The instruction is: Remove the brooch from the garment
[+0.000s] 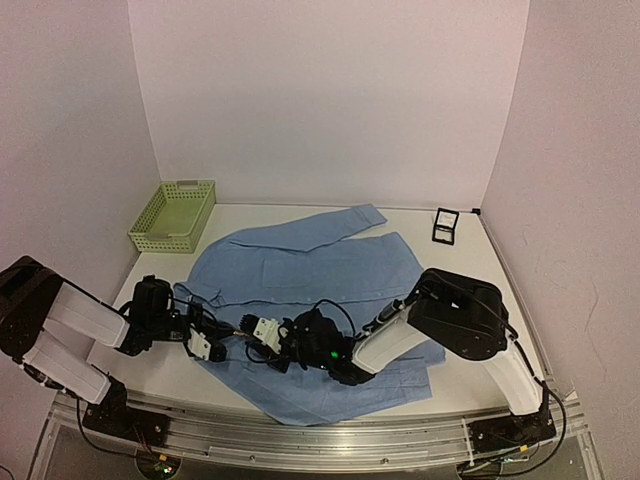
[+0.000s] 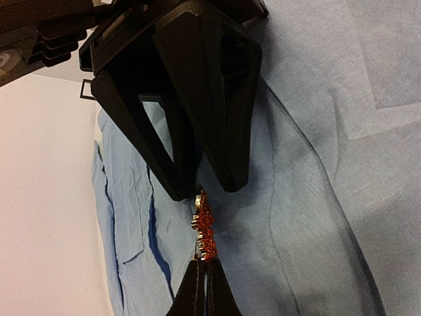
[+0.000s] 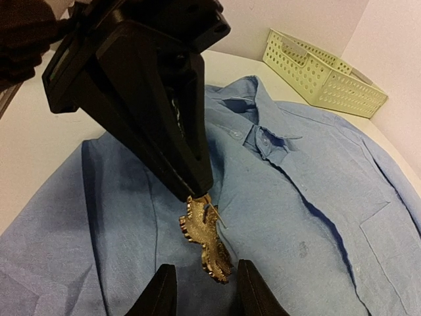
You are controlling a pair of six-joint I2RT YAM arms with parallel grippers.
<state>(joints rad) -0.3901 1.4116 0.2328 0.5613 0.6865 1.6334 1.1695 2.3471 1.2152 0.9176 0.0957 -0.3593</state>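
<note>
The brooch [image 2: 204, 227], red stones in front and a gold back [image 3: 209, 240], hangs over the light blue garment [image 1: 320, 270]. A thin pin sticks out of its back. My left gripper [image 2: 205, 262] is shut on one end of it, and in the right wrist view it comes down from above [image 3: 197, 194]. My right gripper [image 3: 207, 266] is open, its fingers standing either side of the brooch's other end with gaps showing. Whether the pin still catches the cloth [image 3: 316, 197] I cannot tell. Both grippers meet over the shirt's near left part [image 1: 240, 335].
A green mesh basket [image 1: 172, 215] stands at the back left of the white table [image 1: 160, 375]. A small black square box [image 1: 445, 225] lies at the back right. The shirt's collar [image 3: 263, 135] lies beyond the brooch.
</note>
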